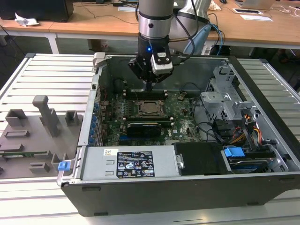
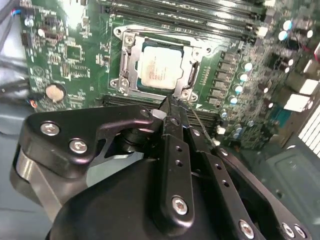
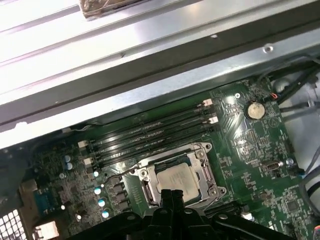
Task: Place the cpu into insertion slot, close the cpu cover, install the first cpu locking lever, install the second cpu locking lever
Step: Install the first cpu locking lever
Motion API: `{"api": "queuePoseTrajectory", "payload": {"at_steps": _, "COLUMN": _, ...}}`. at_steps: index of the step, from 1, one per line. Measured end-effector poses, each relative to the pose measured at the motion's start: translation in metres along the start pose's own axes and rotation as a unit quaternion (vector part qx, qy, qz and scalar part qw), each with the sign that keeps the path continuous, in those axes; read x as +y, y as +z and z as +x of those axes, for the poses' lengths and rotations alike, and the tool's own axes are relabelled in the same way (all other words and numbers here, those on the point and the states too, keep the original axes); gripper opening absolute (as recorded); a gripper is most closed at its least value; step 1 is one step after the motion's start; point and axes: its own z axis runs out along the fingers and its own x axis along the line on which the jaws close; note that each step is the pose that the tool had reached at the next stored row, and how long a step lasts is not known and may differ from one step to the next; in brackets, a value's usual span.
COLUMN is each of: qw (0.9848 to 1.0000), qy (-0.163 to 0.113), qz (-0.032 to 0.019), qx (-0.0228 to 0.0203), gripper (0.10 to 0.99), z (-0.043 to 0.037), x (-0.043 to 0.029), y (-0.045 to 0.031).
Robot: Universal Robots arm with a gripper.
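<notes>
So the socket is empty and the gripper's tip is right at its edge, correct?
No, the socket is not empty: the cpu lies in it, as the second wrist view shows. The gripper tip is a little way above it, not at its edge.

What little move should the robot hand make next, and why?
Probably nudge the gripper sideways against the thin locking lever beside its closed tips. The cpu already lies in place with the cpu cover down around it, and that lever seems to stick out loose, though I cannot tell for sure.
</notes>
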Motion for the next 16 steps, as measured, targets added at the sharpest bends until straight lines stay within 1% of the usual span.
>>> {"api": "queuePoseTrajectory", "payload": {"at_steps": 1, "qw": 1.0, "qy": -0.009, "qz": 0.0, "qx": 0.0002, "gripper": 0.106, "z": 0.0, "x": 0.0, "y": 0.0001}}
{"api": "queuePoseTrajectory", "payload": {"at_steps": 2, "qw": 0.9997, "qy": -0.025, "qz": 0.0, "qx": 0.0005, "gripper": 0.106, "z": 0.0, "x": 0.0, "y": 0.0005}}
{"api": "queuePoseTrajectory", "payload": {"at_steps": 4, "qw": 0.9991, "qy": -0.042, "qz": 0.0, "qx": 0.0009, "gripper": 0.106, "z": 0.0, "x": 0.0, "y": 0.0009}}
{"api": "queuePoseTrajectory", "payload": {"at_steps": 6, "qw": 0.9981, "qy": -0.061, "qz": 0.0, "qx": 0.0013, "gripper": 0.106, "z": 0.0, "x": 0.0, "y": 0.0012}}
{"api": "queuePoseTrajectory", "payload": {"at_steps": 8, "qw": 0.9965, "qy": -0.084, "qz": 0.0001, "qx": 0.0017, "gripper": 0.106, "z": 0.0, "x": 0.0, "y": 0.0016}}
{"api": "queuePoseTrajectory", "payload": {"at_steps": 10, "qw": 0.9946, "qy": -0.104, "qz": 0.0001, "qx": 0.0022, "gripper": 0.106, "z": 0.0, "x": -0.0001, "y": 0.0018}}
{"api": "queuePoseTrajectory", "payload": {"at_steps": 12, "qw": 0.992, "qy": -0.126, "qz": 0.0001, "qx": 0.0026, "gripper": 0.106, "z": 0.0, "x": 0.0, "y": 0.002}}
{"api": "queuePoseTrajectory", "payload": {"at_steps": 13, "qw": 0.9902, "qy": -0.14, "qz": 0.0, "qx": 0.0029, "gripper": 0.106, "z": 0.0, "x": -0.0001, "y": 0.0021}}
{"api": "queuePoseTrajectory", "payload": {"at_steps": 16, "qw": 0.9864, "qy": -0.164, "qz": 0.0, "qx": 0.0034, "gripper": 0.106, "z": 0.0, "x": -0.0001, "y": 0.0023}}
